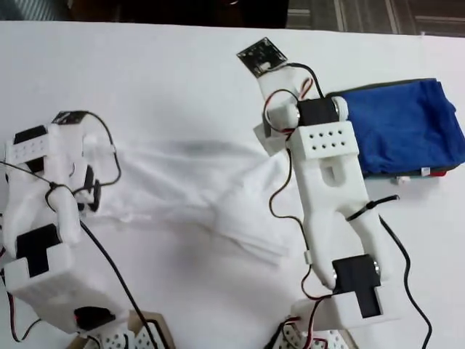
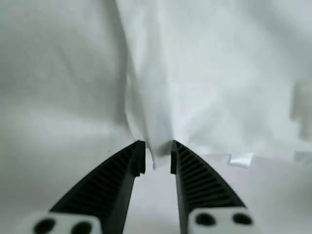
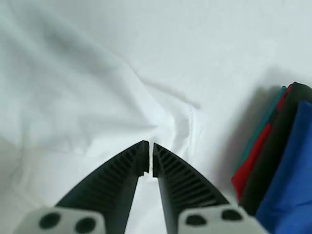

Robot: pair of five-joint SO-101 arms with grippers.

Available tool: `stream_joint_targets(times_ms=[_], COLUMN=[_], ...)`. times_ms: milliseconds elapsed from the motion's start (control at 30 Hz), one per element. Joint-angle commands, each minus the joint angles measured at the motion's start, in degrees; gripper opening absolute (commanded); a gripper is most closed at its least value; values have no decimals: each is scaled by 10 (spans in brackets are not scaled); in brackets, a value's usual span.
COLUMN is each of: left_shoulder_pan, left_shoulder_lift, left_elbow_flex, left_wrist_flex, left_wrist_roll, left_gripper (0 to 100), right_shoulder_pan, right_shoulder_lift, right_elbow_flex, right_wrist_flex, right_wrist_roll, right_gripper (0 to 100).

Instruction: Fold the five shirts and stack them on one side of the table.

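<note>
your desk [image 1: 167, 65] is a plain white surface, and the white shirt [image 1: 189, 182] lies rumpled across the middle of it, stretching from the left arm [image 1: 43, 218] over to the right arm [image 1: 330, 182]. you have the left jaws drawn in to a narrow gap at the shirt's left end, with a fold of the white cloth pinched between the tips, as the left wrist view shows. the right jaws are down at the shirt's right end, closed almost tip to tip. the cloth puckers in creases that run toward them, so they look to be gripping a pinch of the shirt. toward the far right of the desk, just right of the right arm's wrist, sits the stack [image 1: 407, 131] of folded shirts. a blue shirt [image 1: 396, 116] lies on top. under it, seen edge-on in the right wrist view, are a black layer [image 3: 278, 146], a red layer [image 3: 251, 161] and a teal layer [image 3: 265, 119]. the stack sits near the white shirt's right end, with a strip of bare desk between them. black cables [image 1: 109, 269] loop over both arms.
</note>
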Motion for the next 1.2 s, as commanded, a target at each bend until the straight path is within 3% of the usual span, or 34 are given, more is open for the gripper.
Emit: stream_joint_targets(times_ms=[0, 433, 567, 1167], left_shoulder_pan=[-1, 0, 0, -3], left_shoulder_lift=[-31, 41, 40, 45], left_elbow_flex=[-1, -23, -46, -110], left_wrist_flex=[-6, -4, -3, 39], left_wrist_roll=[1, 1, 1, -19], left_gripper=[110, 107, 22, 26], right_shoulder_pan=[-5, -7, -7, -7], right_shoulder_lift=[-32, -32, -31, -37], right_elbow_flex=[-20, -20, -20, -20], right_wrist_flex=[2, 2, 2, 3], right_wrist_roll=[-1, -1, -1, -5], right_gripper=[23, 23, 23, 23])
